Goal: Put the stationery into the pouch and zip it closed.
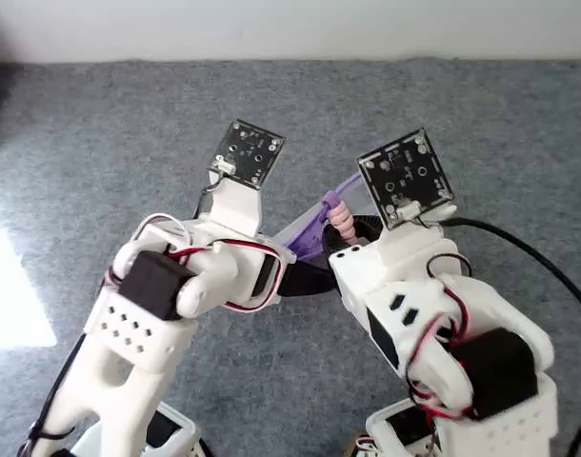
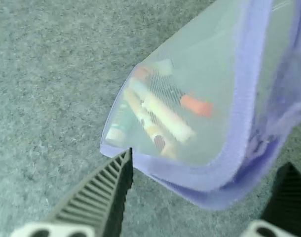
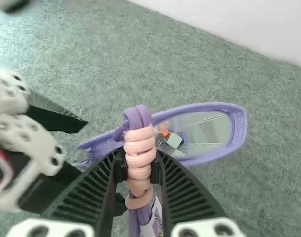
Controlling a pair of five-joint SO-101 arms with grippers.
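Grey carpet (image 1: 100, 124) bears the purple pouch (image 1: 310, 227) at centre between both arms, long axis running 8 to 2 o'clock, stationery (image 2: 155, 116) inside. The right gripper (image 3: 139, 168) pinches its pink cord (image 3: 138, 148); the left gripper (image 2: 207, 160) gapes wide, straddling its edge.

Soft, even light casts faint shadows, and a glaring patch (image 1: 12, 290), perhaps sunlight, whitens the high view's left edge.

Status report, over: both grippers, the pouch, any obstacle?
Left gripper open at the edge of the pouch. Right gripper shut on pink pull cord. Stationery inside; zip state unclear. No obstacle seen.
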